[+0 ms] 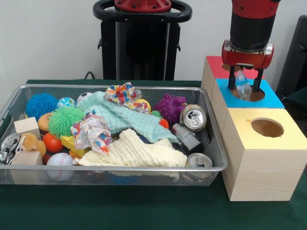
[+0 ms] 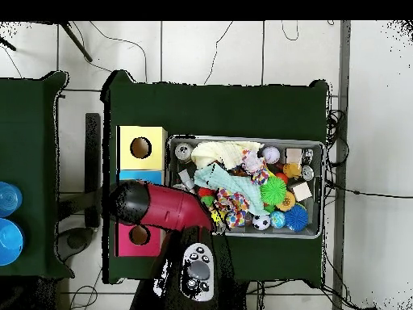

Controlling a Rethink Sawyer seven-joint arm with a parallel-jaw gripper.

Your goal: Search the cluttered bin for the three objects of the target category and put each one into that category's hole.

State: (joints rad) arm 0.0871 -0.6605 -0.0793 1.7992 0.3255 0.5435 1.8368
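Observation:
My gripper [image 1: 244, 82] hangs over the blue-top wooden box [image 1: 273, 99], right above its round hole [image 1: 254, 96]. It is letting go of a clear plastic bottle [image 1: 242, 85], whose lower end reaches into the hole. In the overhead view the red arm [image 2: 161, 206] covers the gripper and most of the blue-top box [image 2: 139, 176]. The silver wire-mesh bin [image 1: 115, 168] lies left of the boxes, full of clutter; it also shows in the overhead view [image 2: 323, 194]. No other clear bottle shows in the bin.
The red-top box [image 1: 216, 67] stands behind the blue one and the yellow-top box [image 1: 268, 143] in front. The bin holds aluminium cans [image 1: 193, 117], pale cloths [image 1: 134, 151], patterned cloths [image 1: 91, 132], spiky balls [image 1: 64, 120], a baseball [image 1: 60, 163] and wooden blocks [image 1: 26, 127].

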